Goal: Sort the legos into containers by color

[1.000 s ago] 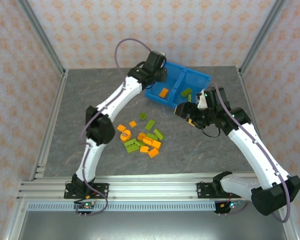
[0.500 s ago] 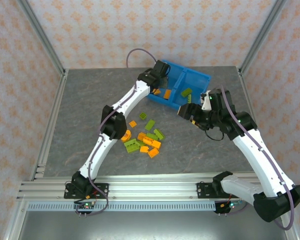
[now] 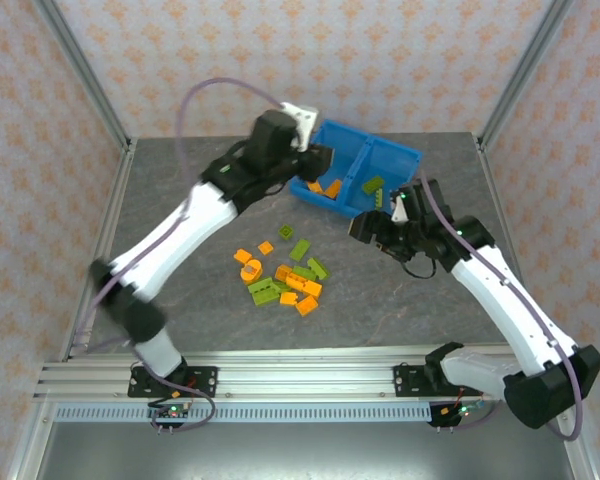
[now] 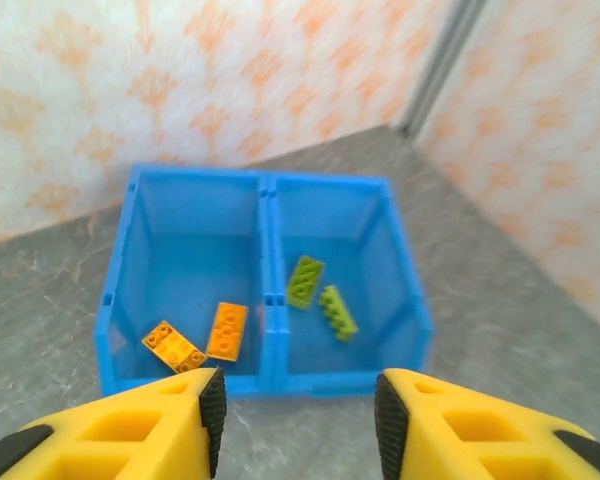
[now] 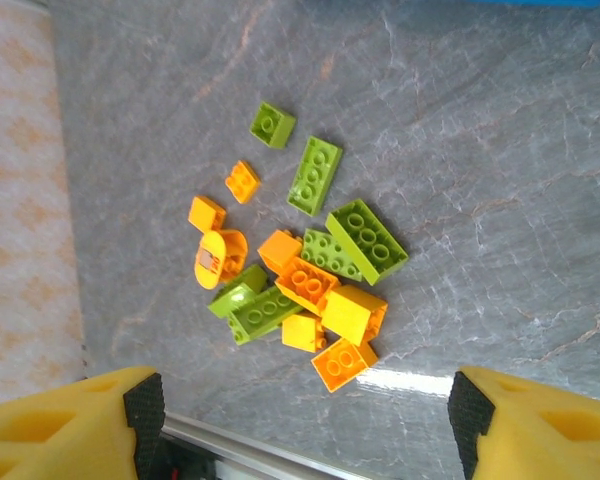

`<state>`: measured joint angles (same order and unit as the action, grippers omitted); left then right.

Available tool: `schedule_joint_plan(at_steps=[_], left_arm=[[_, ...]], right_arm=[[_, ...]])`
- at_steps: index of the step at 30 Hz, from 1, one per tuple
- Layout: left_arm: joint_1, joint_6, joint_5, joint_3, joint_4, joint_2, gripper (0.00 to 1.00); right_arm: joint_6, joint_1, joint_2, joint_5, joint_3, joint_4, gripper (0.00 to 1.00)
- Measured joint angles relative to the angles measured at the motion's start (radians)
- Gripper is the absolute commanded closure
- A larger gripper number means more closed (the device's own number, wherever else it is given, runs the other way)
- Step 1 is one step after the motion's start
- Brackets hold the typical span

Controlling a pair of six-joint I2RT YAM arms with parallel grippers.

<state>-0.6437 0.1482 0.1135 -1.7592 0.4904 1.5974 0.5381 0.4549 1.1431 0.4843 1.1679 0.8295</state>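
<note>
The blue bin [image 3: 400,155] stands at the back of the table, split by a divider [image 4: 267,260]. Two orange legos [image 4: 173,345] [image 4: 227,330] lie in its left compartment and two green legos [image 4: 304,280] [image 4: 337,312] in its right one. My left gripper [image 3: 320,160] [image 4: 300,420] hovers at the bin's near-left edge, open, with nothing between its fingers. A loose pile of orange and green legos [image 3: 285,280] [image 5: 310,280] sits mid-table. My right gripper [image 3: 365,228] [image 5: 305,420] hangs open to the right of the pile, above the table and holding nothing.
The bin's near wall [image 4: 270,380] lies just beyond the left fingertips. An aluminium rail [image 5: 240,450] runs along the table's near edge below the pile. Grey tabletop [image 3: 180,200] stretches left of the pile.
My left gripper has opened and drawn back from over the bin; a second orange lego now lies in the left compartment. The right gripper has shifted slightly toward the pile.
</note>
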Motion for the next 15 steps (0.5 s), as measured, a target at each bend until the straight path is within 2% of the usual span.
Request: schedule_joint_plan(at_steps=[3, 7, 9, 15], left_arm=[[-0.018, -0.060, 0.014, 0.203, -0.026, -0.304, 0.36], [-0.017, -0.175, 0.013, 0.388, 0.032, -0.606, 0.05], [-0.017, -0.264, 0.025, 0.477, 0.093, -0.728, 0.01], [-0.018, -0.529, 0.098, 0.788, 0.283, -0.999, 0.00]], right_arm=[[-0.024, 0.065, 0.119, -0.026, 0.053, -0.002, 0.23], [-0.068, 0.148, 0.322, -0.048, 0.168, -0.021, 0.22], [-0.096, 0.180, 0.428, -0.059, 0.240, -0.030, 0.20], [-0.219, 0.255, 0.755, -0.140, 0.520, -0.032, 0.13]])
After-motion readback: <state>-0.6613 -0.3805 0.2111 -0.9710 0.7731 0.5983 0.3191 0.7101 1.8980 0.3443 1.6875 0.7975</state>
